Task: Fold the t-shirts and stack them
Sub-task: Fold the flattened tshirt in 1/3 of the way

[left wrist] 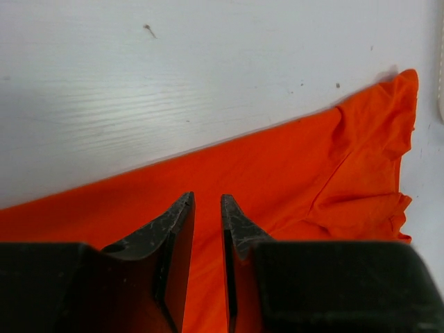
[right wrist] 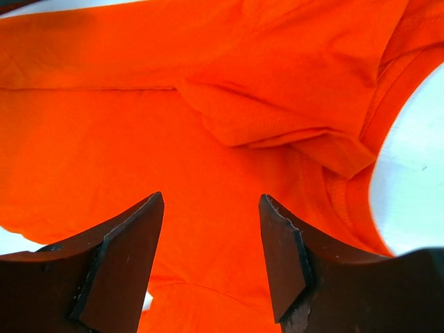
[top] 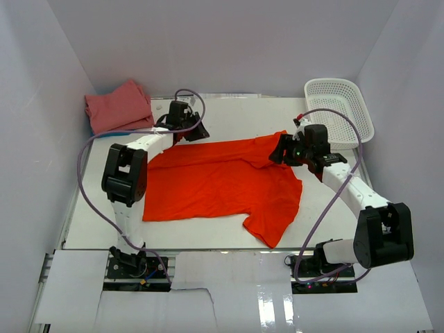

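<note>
The large orange-red t-shirt lies spread across the middle of the table, with a sleeve bunched at its near right. My left gripper hovers at the shirt's far left edge. In the left wrist view its jaws stand a narrow gap apart over the orange cloth, with nothing between them. My right gripper is at the shirt's far right corner, by the collar. It is open wide above the cloth. The salmon-pink t-shirt lies folded at the back left, with a sliver of blue t-shirt under it.
A white mesh basket stands at the back right, close behind the right arm. White walls enclose the table on three sides. Purple cables loop from both arms.
</note>
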### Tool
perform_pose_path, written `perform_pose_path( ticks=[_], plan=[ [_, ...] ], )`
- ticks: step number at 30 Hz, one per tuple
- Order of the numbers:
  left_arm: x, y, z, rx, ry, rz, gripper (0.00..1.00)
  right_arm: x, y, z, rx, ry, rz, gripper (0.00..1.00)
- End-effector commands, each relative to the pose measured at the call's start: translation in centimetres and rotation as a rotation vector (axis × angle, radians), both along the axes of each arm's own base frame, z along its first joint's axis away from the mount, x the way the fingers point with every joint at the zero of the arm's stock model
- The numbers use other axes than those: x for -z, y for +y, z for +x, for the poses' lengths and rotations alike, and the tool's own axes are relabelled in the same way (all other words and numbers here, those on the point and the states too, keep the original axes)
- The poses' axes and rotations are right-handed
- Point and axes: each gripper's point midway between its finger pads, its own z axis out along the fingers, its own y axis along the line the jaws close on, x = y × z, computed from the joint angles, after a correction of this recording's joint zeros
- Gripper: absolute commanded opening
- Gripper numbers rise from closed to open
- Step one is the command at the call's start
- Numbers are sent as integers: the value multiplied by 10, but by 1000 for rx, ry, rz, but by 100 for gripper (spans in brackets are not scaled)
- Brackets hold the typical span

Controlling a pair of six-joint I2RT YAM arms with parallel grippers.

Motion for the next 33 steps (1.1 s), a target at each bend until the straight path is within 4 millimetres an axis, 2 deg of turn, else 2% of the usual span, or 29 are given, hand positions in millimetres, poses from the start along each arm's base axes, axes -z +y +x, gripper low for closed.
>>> perform_pose_path(
  ticks=[1,5,7,8,14,19,25,33],
  plan=[
    [-16,-36,2,97,-50,-41,33,0,11,-3,22,-3,101,63],
    [1,-65,-1,172,-30,-52,32,26,16,-5,41,80,129,62],
    [4,-75,0,199,-40,-46,32,32,20,-2,36,81,140,62],
    [3,-85,-3,220,-48,-43,32,39,21,-2,37,99,140,62],
    [-7,-109,-2,271,-78,-55,33,59,33,6,42,133,157,62],
    [0,-114,-3,297,-64,-45,33,72,41,12,53,158,152,62],
    [27,-106,-12,283,-12,-16,34,88,50,18,69,165,124,62],
    [56,-99,-25,298,38,9,34,92,60,28,82,143,91,62]
  ],
)
